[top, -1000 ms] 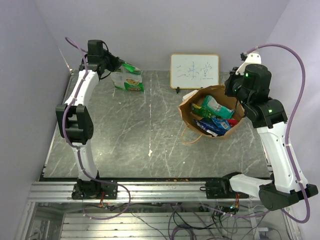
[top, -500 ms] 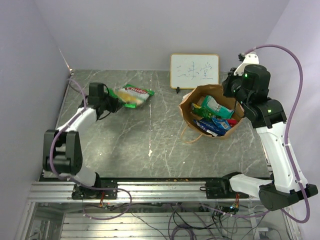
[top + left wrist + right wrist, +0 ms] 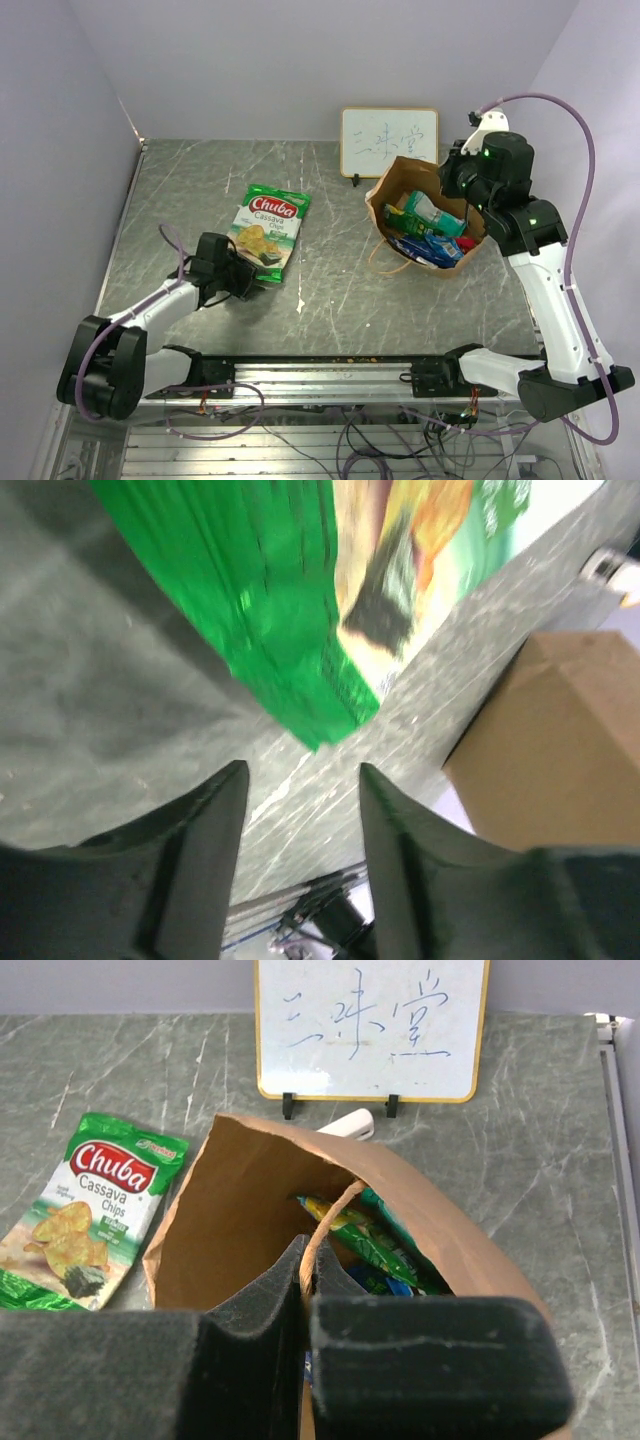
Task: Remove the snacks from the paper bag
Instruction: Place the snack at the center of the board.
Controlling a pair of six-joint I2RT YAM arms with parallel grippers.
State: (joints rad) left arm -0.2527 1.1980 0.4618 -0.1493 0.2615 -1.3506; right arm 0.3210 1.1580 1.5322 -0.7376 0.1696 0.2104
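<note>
Left wrist view: Chuba bag [image 3: 300, 610] blurred, print unreadable, cut off at top edge; paper bag [image 3: 560, 740] cropped at right edge. Right wrist view: packets [image 3: 365, 1235] mostly hidden behind bag wall and right gripper [image 3: 305, 1260]; probably several, count uncertain

- Green packet [image 3: 85, 1215], lower left of the right wrist view: "Chuba" in white on a red label, with "Cassava Chips" beneath it. The finer print below is too small to read.
- The same packet, left of centre in the top view: "Chuba" and "Cassava" are legible.
- Whiteboard [image 3: 370, 1025], top centre of the right wrist view: three handwritten blue characters, Chinese in style, which cannot be made out with certainty.
- Packets [image 3: 430, 232] inside the paper bag [image 3: 395, 190]: print too small to read.
- Left wrist view: the packet's print is blurred.
</note>
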